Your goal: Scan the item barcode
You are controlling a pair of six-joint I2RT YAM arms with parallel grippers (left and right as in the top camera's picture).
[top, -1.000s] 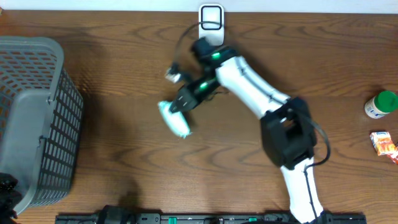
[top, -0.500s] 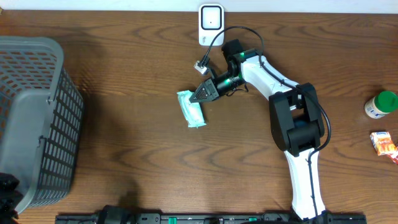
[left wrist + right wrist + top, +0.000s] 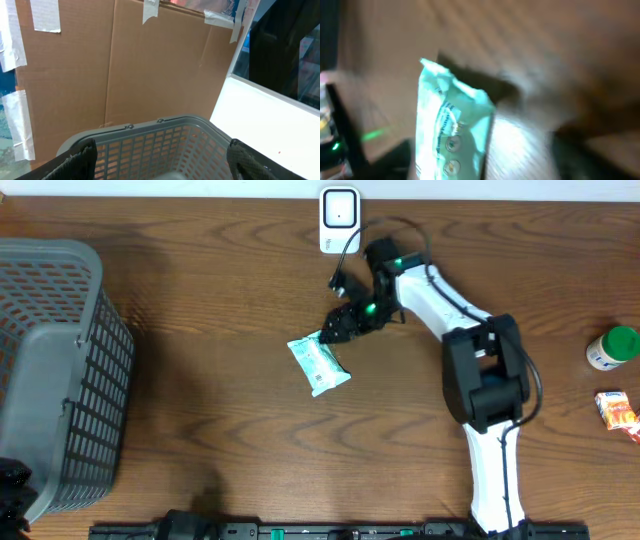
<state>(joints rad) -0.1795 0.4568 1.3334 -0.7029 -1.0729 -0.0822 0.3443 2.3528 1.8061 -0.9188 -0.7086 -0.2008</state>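
Note:
A teal flat packet (image 3: 319, 364) lies on the wooden table just left of centre, its label side up. My right gripper (image 3: 340, 328) hovers at the packet's upper right corner. In the blurred right wrist view the packet (image 3: 451, 135) stands between my dark fingers, which are spread wider than it, so the right gripper (image 3: 485, 162) is open. The white barcode scanner (image 3: 340, 220) stands at the table's back edge, behind the right arm. My left gripper (image 3: 162, 162) is open above the grey basket (image 3: 160, 145), with nothing between its fingers.
The grey mesh basket (image 3: 50, 370) fills the table's left end. A green-capped bottle (image 3: 612, 347) and a small orange packet (image 3: 618, 412) sit at the far right. Taped cardboard (image 3: 125, 65) rises behind the basket.
The right arm swung to the right, carrying the teal packet from left of centre toward the middle. Its jaws, shut on the packet before, have opened. The left arm has not moved.

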